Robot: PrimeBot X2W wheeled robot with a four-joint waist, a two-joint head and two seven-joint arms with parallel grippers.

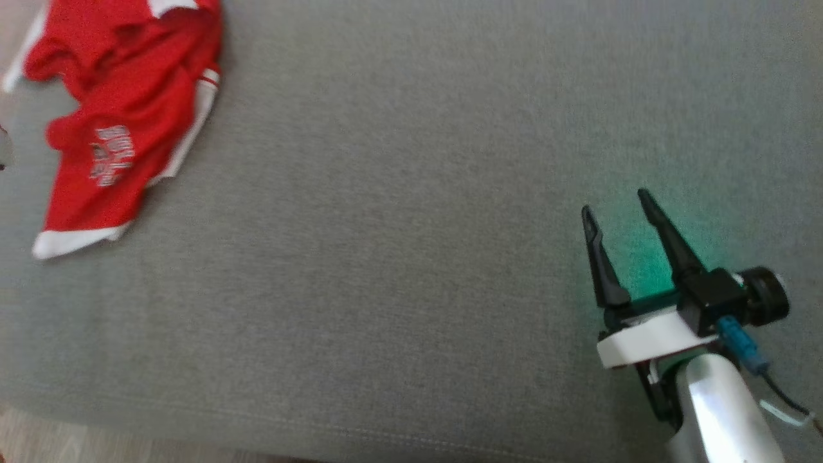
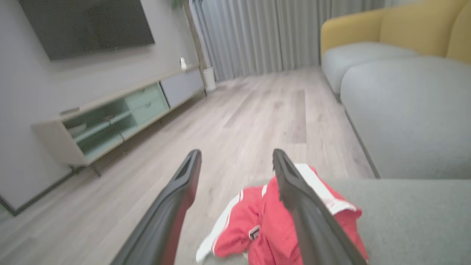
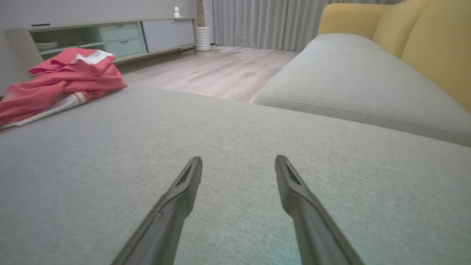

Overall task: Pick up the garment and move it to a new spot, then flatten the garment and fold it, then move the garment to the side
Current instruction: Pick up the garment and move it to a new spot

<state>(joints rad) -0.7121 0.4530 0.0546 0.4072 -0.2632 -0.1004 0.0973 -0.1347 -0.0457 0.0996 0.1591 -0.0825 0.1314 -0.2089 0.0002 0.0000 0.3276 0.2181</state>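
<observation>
Head camera looks steeply down on the flat grey fabric cushion (image 1: 398, 270), the crumpled red-and-white garment (image 1: 122, 135) at upper left. Left wrist camera sits close over that garment, facing the pale wood floor (image 2: 257, 110). Right wrist camera skims low across the cushion; both wrist views catch the long low cabinet (image 3: 110, 36).

Garment (image 1: 122, 122) on cushion (image 1: 398, 257), far left corner.

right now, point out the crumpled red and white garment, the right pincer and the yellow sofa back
crumpled red and white garment (image 1: 141, 109), head view, red cloth above the lettering
right pincer (image 1: 614, 200), head view, midway between its fingertips
yellow sofa back (image 3: 423, 44), right wrist view, its front face
</observation>
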